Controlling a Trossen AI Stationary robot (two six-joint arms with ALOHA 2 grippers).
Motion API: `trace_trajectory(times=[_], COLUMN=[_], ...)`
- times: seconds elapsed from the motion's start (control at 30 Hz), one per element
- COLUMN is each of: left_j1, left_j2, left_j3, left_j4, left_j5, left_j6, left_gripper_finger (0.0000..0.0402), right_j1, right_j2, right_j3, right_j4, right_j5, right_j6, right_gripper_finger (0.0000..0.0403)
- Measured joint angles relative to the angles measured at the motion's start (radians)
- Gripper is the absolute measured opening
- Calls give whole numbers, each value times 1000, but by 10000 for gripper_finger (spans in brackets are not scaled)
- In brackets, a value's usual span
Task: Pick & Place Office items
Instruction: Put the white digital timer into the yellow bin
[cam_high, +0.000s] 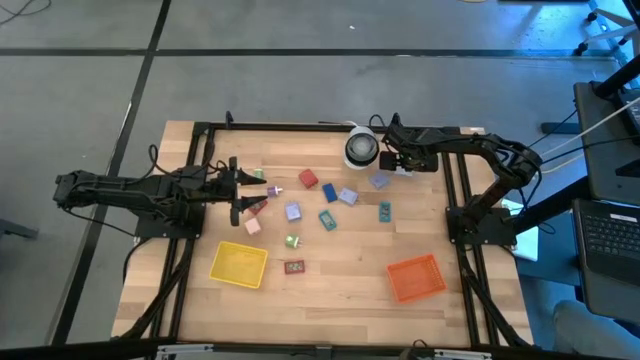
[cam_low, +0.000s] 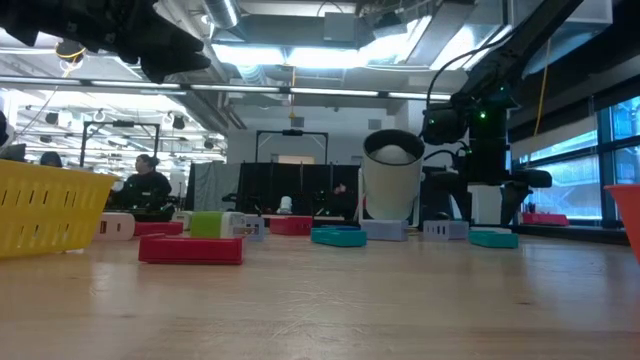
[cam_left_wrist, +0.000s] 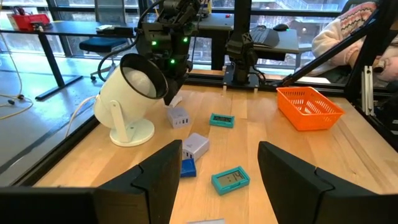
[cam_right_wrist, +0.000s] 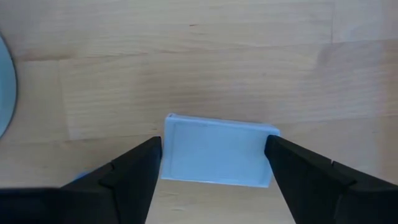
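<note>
The office items lie scattered mid-table: a red piece (cam_high: 308, 180), a blue one (cam_high: 330, 193), lavender ones (cam_high: 347, 196) (cam_high: 293, 211), teal ones (cam_high: 385, 211) (cam_high: 327, 219), a pink one (cam_high: 252, 226), a green one (cam_high: 292, 241) and a red one (cam_high: 294, 267). My right gripper (cam_high: 392, 162) (cam_right_wrist: 213, 144) is open, pointing down beside the white lamp (cam_high: 360, 150). Its fingers flank a white block (cam_right_wrist: 217, 151) that lies flat on the table. My left gripper (cam_high: 240, 190) (cam_left_wrist: 217, 180) is open, level over the table's left part, next to small pink and green pieces (cam_high: 262, 182). My right gripper comes from above with one finger (cam_right_wrist: 134, 165) at each short end of the white block (cam_right_wrist: 180, 149), which lies flat on the wood. Whether the fingers touch it, I cannot tell.
A yellow tray (cam_high: 239, 264) sits near the front left and an orange tray (cam_high: 416, 277) at the front right. The white lamp on its stand (cam_left_wrist: 130, 93) stands at the far edge by the right arm. Black frame rails run along both table sides.
</note>
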Motion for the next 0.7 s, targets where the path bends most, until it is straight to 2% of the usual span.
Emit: trace_trajectory(times=[0.5, 0.7], left_j1=[0, 0], left_j2=[0, 0], left_j3=[0, 0], left_j4=[-6, -9], left_j5=[0, 1], left_j6=[0, 0], left_gripper_finger=[208, 208], right_j1=[16, 18], right_j2=[12, 12], right_j3=[43, 44], right_j4=[-60, -60], right_j5=[53, 46], right_j6=[-41, -44], right_gripper_finger=[269, 275])
